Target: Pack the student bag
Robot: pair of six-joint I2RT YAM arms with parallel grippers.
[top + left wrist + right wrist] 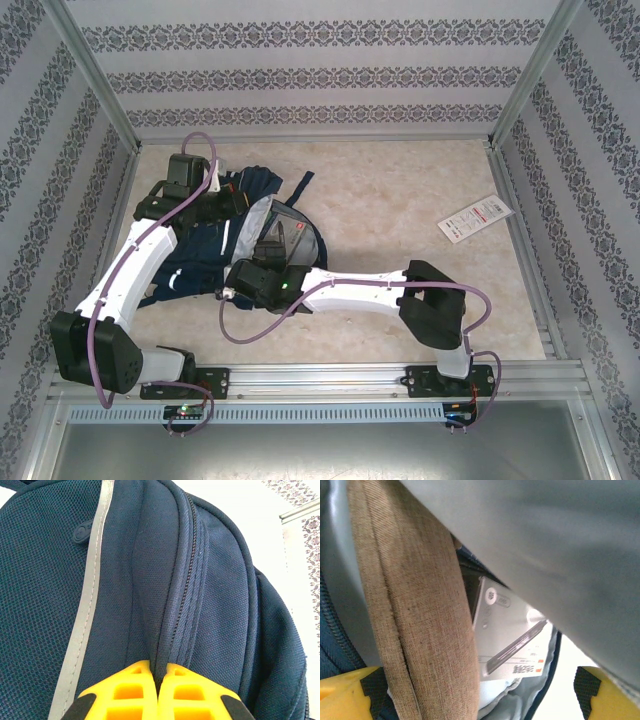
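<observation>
The student bag (pixel 196 252), navy with a pale stripe, lies on the left half of the table with its mouth gaping toward the middle. My left gripper (pixel 160 672) is shut on a fold of the bag's navy fabric (pixel 225 580) beside the zipper, and holds that edge at the bag's far side (pixel 222 200). My right gripper (pixel 477 692) is open, its yellow fingers (pixel 345 692) wide apart at the bag's mouth (pixel 272 250). Between them a brown fabric pouch (pixel 420 620) stands on edge inside the grey lining (pixel 545 530), with a white box (pixel 510 630) behind it.
A white leaflet with red print (pixel 474 218) lies on the beige tabletop (pixel 400 190) at the far right. Patterned walls and metal frame posts (pixel 95 75) close the table on three sides. The right arm's elbow (pixel 435 300) juts out near the front rail.
</observation>
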